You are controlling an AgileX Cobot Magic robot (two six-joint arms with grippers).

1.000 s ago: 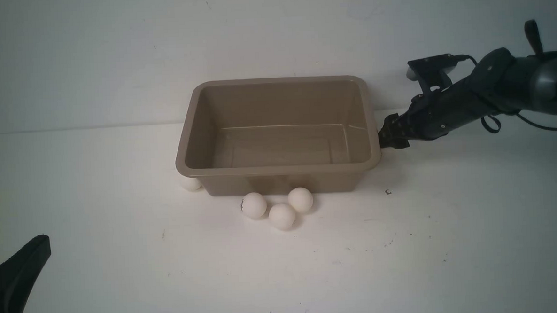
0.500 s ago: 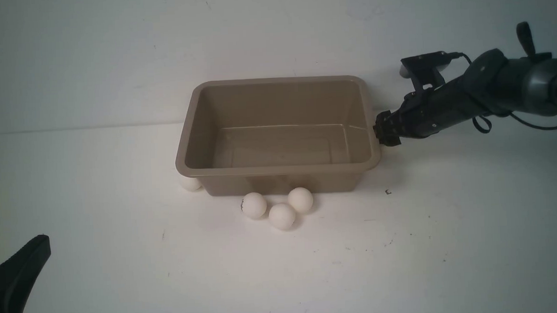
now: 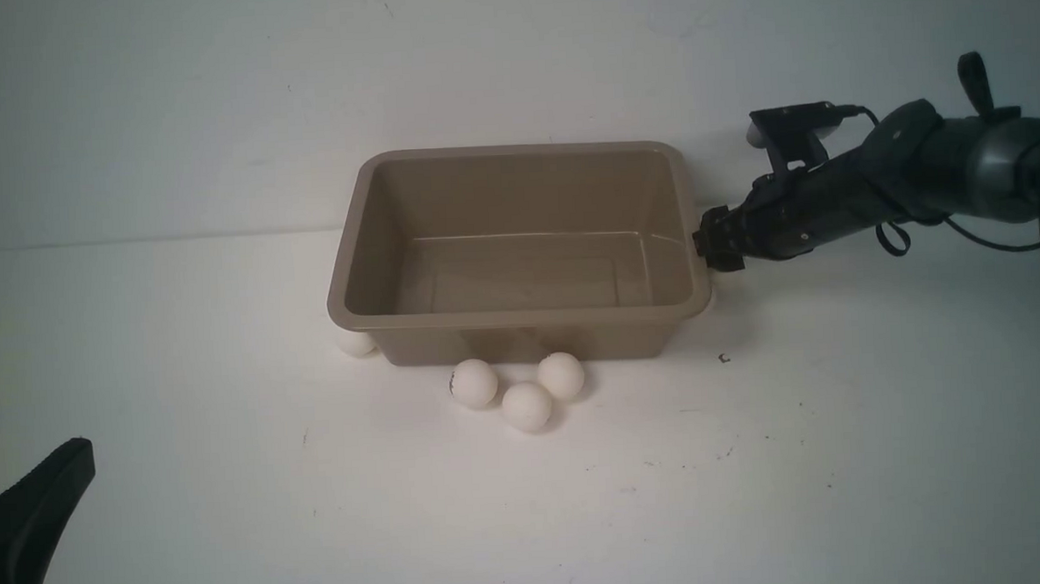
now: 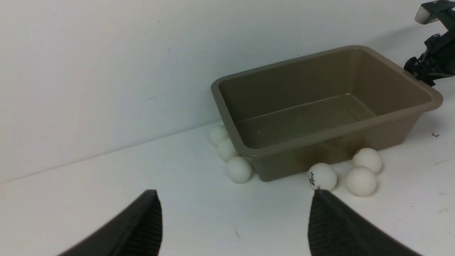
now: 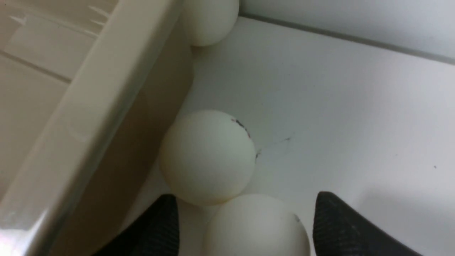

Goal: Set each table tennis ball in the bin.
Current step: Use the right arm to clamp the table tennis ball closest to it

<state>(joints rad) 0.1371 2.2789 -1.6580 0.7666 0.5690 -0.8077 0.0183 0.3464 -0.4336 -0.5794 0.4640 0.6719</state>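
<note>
right end effector (image 5: 245,197) spread, straddling table tennis ball (image 5: 256,227) beside bin (image 5: 99,106) right wall, tight room; left end effector (image 4: 234,193) spread wide near-left over bare tabletop (image 4: 89,188).

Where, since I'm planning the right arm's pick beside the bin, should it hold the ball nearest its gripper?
Across the ball's widest middle, coming down from above: pinch the flank facing the bin wall and the opposite flank facing open table. Another ball rests against it, probably blocking the other direction.
</note>
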